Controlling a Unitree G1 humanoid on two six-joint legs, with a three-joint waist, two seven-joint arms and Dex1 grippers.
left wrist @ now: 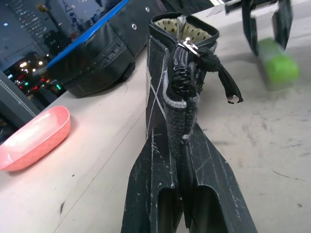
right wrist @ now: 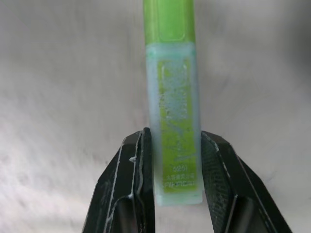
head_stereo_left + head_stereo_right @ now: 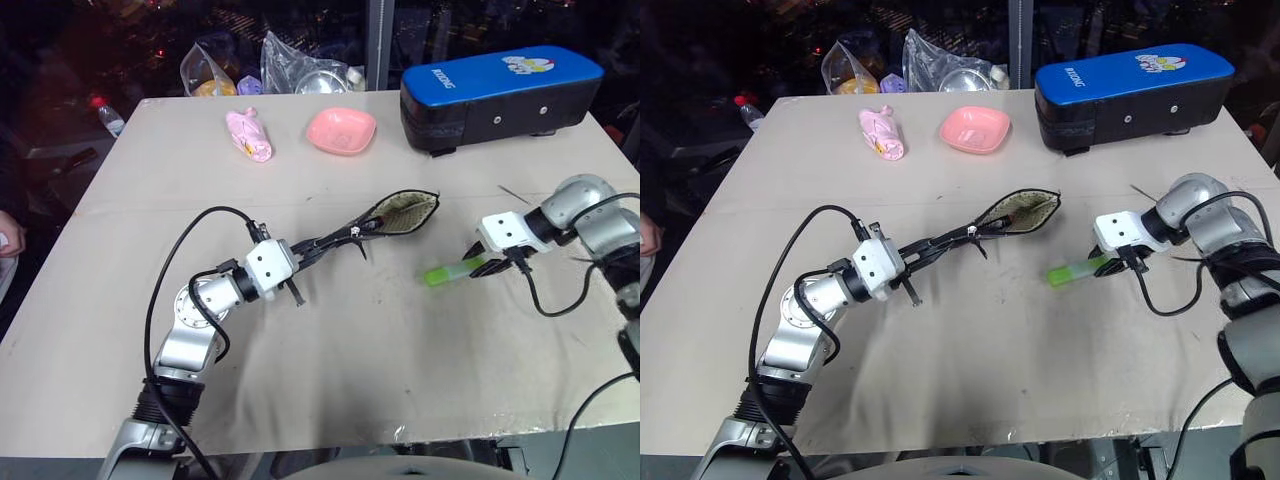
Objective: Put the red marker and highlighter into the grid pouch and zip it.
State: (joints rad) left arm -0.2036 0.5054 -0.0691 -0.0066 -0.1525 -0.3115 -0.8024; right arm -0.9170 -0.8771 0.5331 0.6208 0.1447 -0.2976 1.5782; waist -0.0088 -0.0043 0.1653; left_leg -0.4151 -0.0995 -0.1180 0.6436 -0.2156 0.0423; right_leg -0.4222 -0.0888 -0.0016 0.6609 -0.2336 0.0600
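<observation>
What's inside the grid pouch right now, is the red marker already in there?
The grid pouch gapes open at one end, and its dotted tan lining shows there. No marker is visible in the opening, but the pouch's walls cover the rest of the inside.

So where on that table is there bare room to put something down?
The near half of the table, in front of both arms, is bare. The left edge beside the pink toy is free too. The far edge is crowded: pink dish, blue-topped case, plastic bags.

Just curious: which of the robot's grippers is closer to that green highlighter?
Right. The right gripper grips the highlighter; the left gripper holds the grid pouch, away from it.
</observation>
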